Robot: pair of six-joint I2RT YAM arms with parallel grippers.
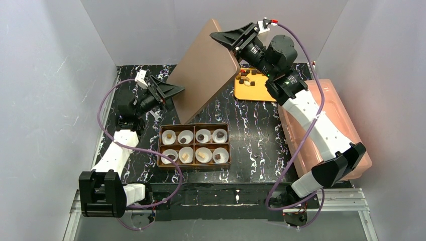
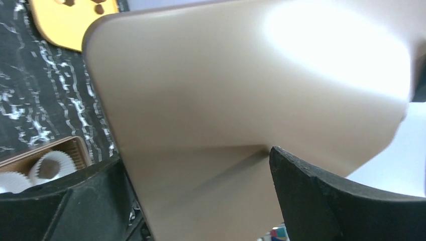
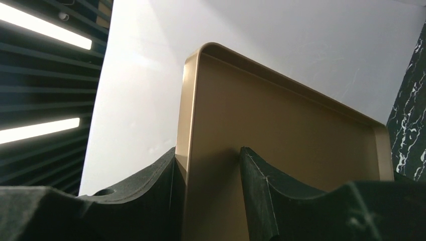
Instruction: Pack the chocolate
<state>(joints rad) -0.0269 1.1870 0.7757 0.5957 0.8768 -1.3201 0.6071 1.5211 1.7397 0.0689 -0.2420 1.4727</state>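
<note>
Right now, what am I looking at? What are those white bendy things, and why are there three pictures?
Those are two robot arms bolted to a table. One picture looks down from above; the other two come from a camera on each wrist. The right gripper pinches a flat brown lid, tilted in the air; the left gripper has it between its jaws too. Below sits a brown box of eight white paper cups with chocolate inside. More chocolate waits on a yellow plate, and a pink tub lies on the right.
</note>
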